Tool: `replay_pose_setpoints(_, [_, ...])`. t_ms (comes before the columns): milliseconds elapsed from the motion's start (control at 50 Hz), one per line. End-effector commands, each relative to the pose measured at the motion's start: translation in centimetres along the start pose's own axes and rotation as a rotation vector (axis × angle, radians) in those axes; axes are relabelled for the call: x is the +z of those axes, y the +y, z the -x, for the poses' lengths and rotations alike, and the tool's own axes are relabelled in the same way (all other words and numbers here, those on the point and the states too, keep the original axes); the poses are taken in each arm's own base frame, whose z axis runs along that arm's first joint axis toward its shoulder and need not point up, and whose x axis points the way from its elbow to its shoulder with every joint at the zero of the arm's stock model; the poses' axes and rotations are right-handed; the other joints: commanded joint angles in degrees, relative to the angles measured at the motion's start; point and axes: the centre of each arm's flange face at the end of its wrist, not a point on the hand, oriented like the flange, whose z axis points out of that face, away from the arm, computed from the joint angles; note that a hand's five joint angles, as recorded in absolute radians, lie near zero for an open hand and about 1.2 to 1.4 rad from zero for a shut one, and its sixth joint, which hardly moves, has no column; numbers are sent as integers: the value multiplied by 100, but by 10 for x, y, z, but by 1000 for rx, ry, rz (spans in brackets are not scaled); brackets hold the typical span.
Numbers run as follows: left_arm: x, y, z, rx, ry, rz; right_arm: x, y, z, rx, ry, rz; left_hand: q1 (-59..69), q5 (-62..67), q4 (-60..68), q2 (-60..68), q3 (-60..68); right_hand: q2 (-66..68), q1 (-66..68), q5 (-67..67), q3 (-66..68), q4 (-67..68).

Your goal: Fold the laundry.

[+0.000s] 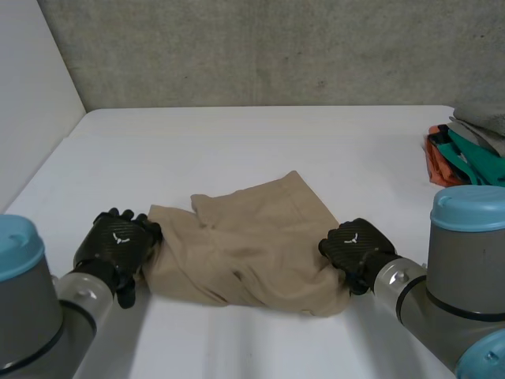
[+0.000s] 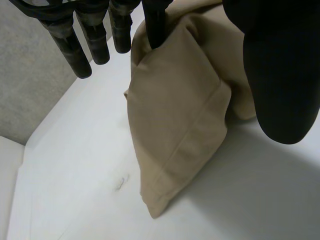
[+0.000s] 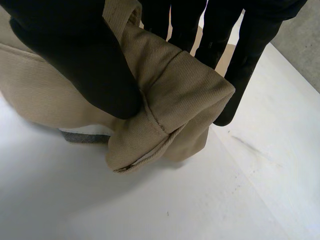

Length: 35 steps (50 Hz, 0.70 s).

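First, in the head view, we find the tan garment lying rumpled on the near part of the white table. The left hand is at its left edge and the right hand at its near right corner. A pile of clothes sits well apart at the far right.

Next, in the left wrist view, the left hand pinches the edge of the tan garment between its thumb and one finger. The other fingers are straight and clear of the cloth. We judge this hold slim and advise seating it deeper before any lift.

Finally, in the right wrist view, the right hand clamps a doubled hem of the tan garment between thumb and fingers. We recommend raising both hands together and evenly, so the cloth hangs flat and no layer slips.
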Motion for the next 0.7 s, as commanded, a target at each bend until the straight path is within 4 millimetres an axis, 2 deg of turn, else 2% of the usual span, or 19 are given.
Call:
replay_pose_setpoints(20, [44,16,2,19,-2,14,-6,-2,-7,3,29,-10,3099,3005,3145,3120,3115,1224,1590,1445,1224,1152])
replay_pose_setpoints(40, [47,17,2,24,-5,13,-6,-4,-11,3,43,-16,4642,4549,4689,4663,4659,1224,1590,1445,1224,1152])
replay_pose_setpoints(60, [50,17,2,27,-8,8,-6,-5,-13,1,51,-21,6771,6677,6818,6792,6787,1224,1590,1445,1224,1152])
replay_pose_setpoints(100, [49,15,3,23,-13,-8,-4,-8,-21,1,73,-32,6792,6699,6839,6813,6809,1224,1590,1445,1224,1152])
replay_pose_setpoints(180, [28,-6,4,-14,-21,-93,3,-27,-49,-11,146,-96,6792,6699,6839,6813,6809,1224,1590,1445,1224,1152])
replay_pose_setpoints(220, [5,-26,4,-74,-15,-184,6,-56,-75,-32,215,-193,6792,6699,6839,6813,6809,1224,1590,1445,1224,1152])
replay_pose_setpoints(240, [-3,-31,5,-92,-16,-206,6,-60,-79,-36,223,-208,6792,6699,6839,6813,6809,1224,1590,1445,1224,1152])
replay_pose_setpoints(260, [-9,-37,5,-106,-15,-229,8,-75,-91,-48,251,-265,6792,6699,6839,6813,6809,1224,1590,1445,1224,1152])
replay_pose_setpoints(340, [-48,-61,4,-193,26,-340,16,-112,-122,-79,324,-414,6792,6699,6839,6813,6809,1224,1590,1445,1224,1152])
replay_pose_setpoints(400, [-61,-69,4,-228,45,-374,28,-128,-137,-82,343,-497,6792,6699,6839,6813,6809,1224,1590,1445,1224,1152])
replay_pose_setpoints(420, [-64,-71,3,-239,56,-381,40,-134,-142,-80,336,-533,6792,6699,6839,6813,6809,1224,1590,1445,1224,1152])
replay_pose_setpoints(480, [-62,-70,-2,-246,79,-363,60,-138,-146,-74,310,-574,6792,6699,6839,6813,6809,1224,1590,1445,1224,1152])
replay_pose_setpoints(500, [-56,-65,-9,-239,101,-327,77,-135,-146,-64,287,-580,6792,6699,6839,6813,6809,1224,1590,1445,1224,1152])
replay_pose_setpoints(560, [-43,-55,-21,-222,136,-268,104,-122,-144,-47,253,-567,6792,6699,6839,6813,6809,1224,1590,1445,1224,1152])
replay_pose_setpoints(580, [-33,-47,-31,-213,159,-229,122,-112,-140,-40,238,-552,6792,6699,6839,6813,6809,1224,1590,1445,1224,1152])
replay_pose_setpoints(640, [-15,-38,-45,-198,186,-180,146,-96,-131,-28,224,-530,6792,6699,6839,6813,6809,1224,1590,1445,1224,1152])
replay_pose_setpoints(660, [-3,-34,-51,-193,191,-156,159,-88,-126,-25,222,-524,6761,6667,6808,6782,6777,1224,1590,1445,1224,1152])
replay_pose_setpoints(680, [4,-32,-54,-192,191,-144,165,-85,-123,-23,224,-525,6394,6301,6441,6415,6411,855,1222,1077,856,783])
replay_pose_setpoints(700, [9,-31,-56,-190,189,-133,170,-83,-122,-23,230,-527,5858,5764,5904,5879,5874,-431,-64,-209,-430,-503])
